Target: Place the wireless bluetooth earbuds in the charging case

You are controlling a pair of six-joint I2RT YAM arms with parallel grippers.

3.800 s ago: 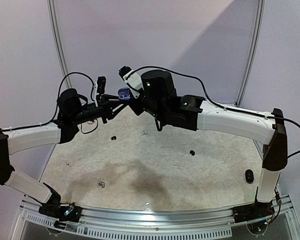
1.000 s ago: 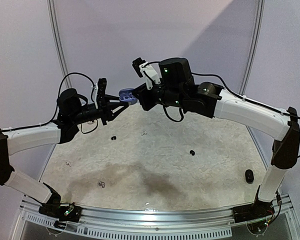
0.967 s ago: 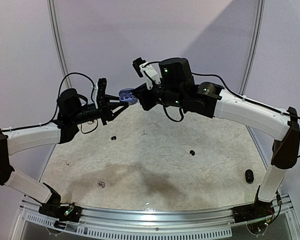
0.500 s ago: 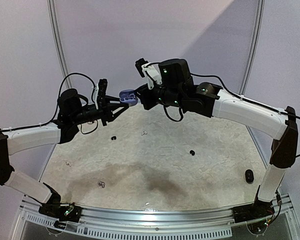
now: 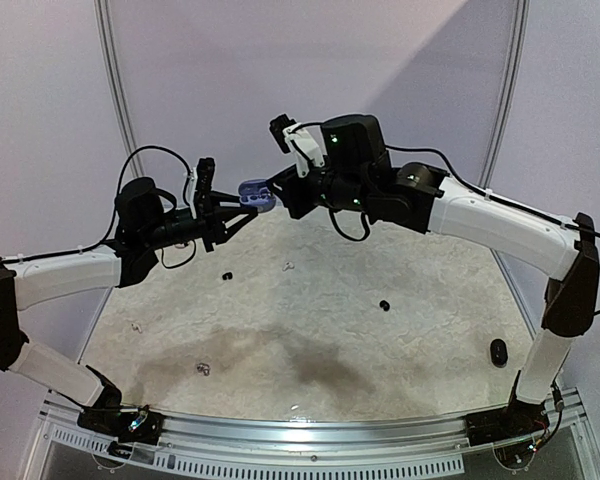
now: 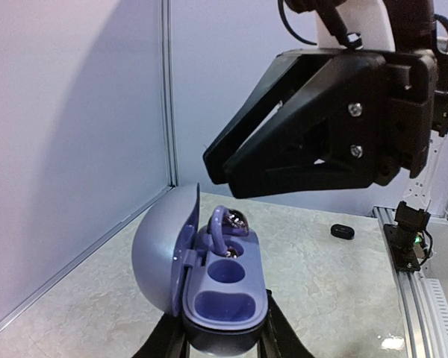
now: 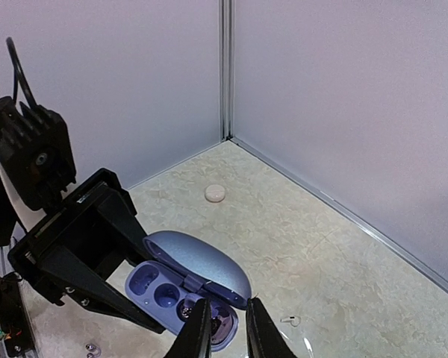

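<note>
Gently press the tilted lilac stemmed earbud [image 6: 228, 221] home in the open lilac plastic charging case [image 6: 222, 302], clamped by the left gripper [image 6: 222, 343]; the right gripper [image 7: 222, 330] hangs slightly parted, empty.

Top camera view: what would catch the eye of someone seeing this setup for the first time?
Mid-air over the far side of the table, the left gripper holds an open lilac charging case and the right gripper hangs just above it, jaws slightly apart. The left wrist view shows one earbud sitting in one of its wells, while loose buds dot the table.
</note>
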